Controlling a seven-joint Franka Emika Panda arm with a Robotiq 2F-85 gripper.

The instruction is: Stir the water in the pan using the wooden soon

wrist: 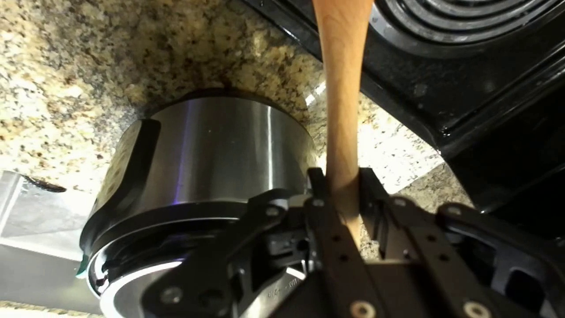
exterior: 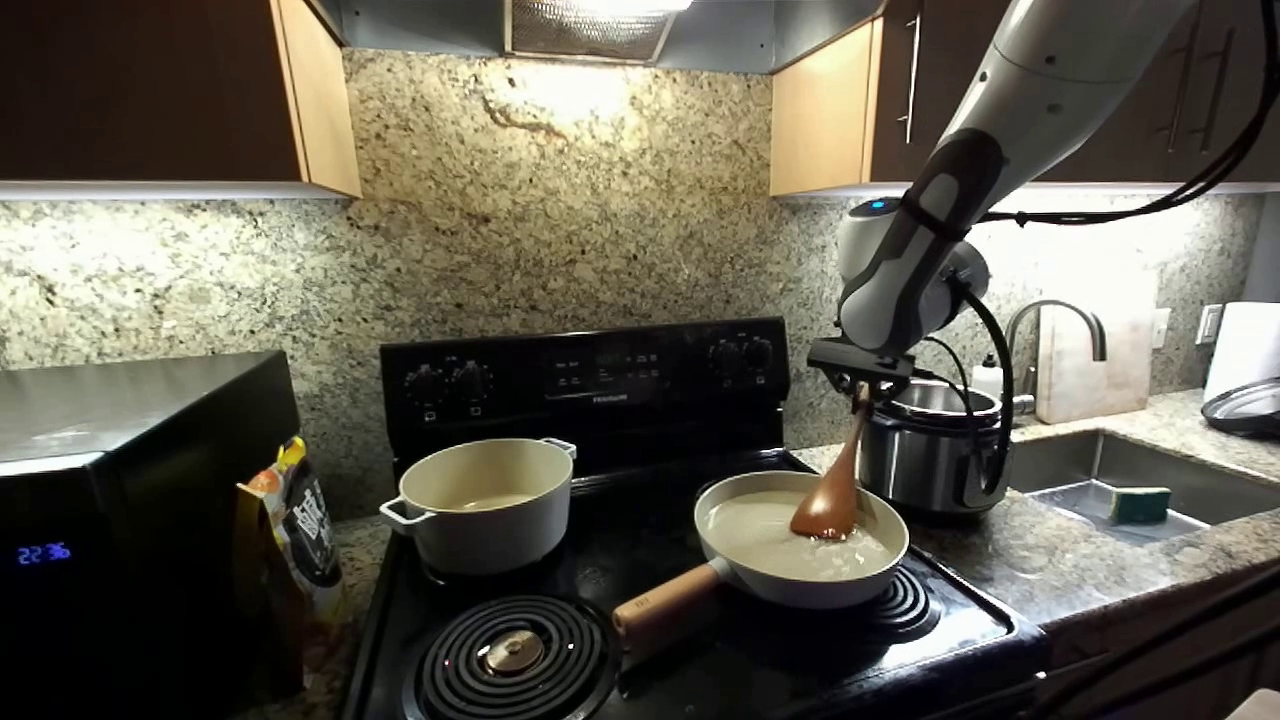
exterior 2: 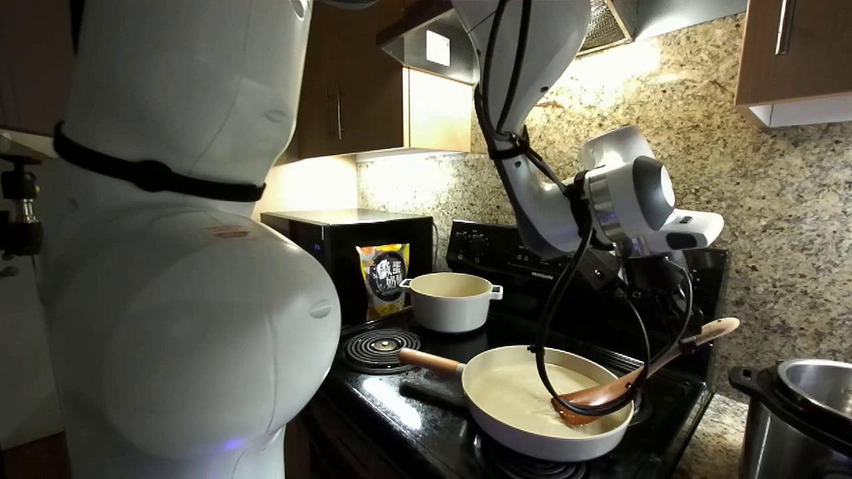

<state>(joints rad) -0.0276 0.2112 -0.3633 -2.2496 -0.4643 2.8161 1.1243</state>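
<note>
Gripper [wrist: 343,185] clamped on the handle [wrist: 342,115] of the wooden spoon [exterior: 838,478], jaws pressed in from both sides. Spoon is tilted, broad head [exterior: 822,512] dipped into the water [exterior: 760,535] in the pan [exterior: 800,592], right of middle in both exterior views (water's pale and glossy, small ripples by the head). Pan sits on the right side of the stove [exterior: 632,535]; its brown handle [exterior: 665,605] points left and near in an exterior view. Pot [exterior: 490,540] stands far left on the stove, behind the near-left burner [exterior: 513,652]. Steel cooker [exterior: 915,468] on the counter [exterior: 1080,575] just right of the stove, sponge [exterior: 1140,505] in the sink [exterior: 1160,465] farther right.
</note>
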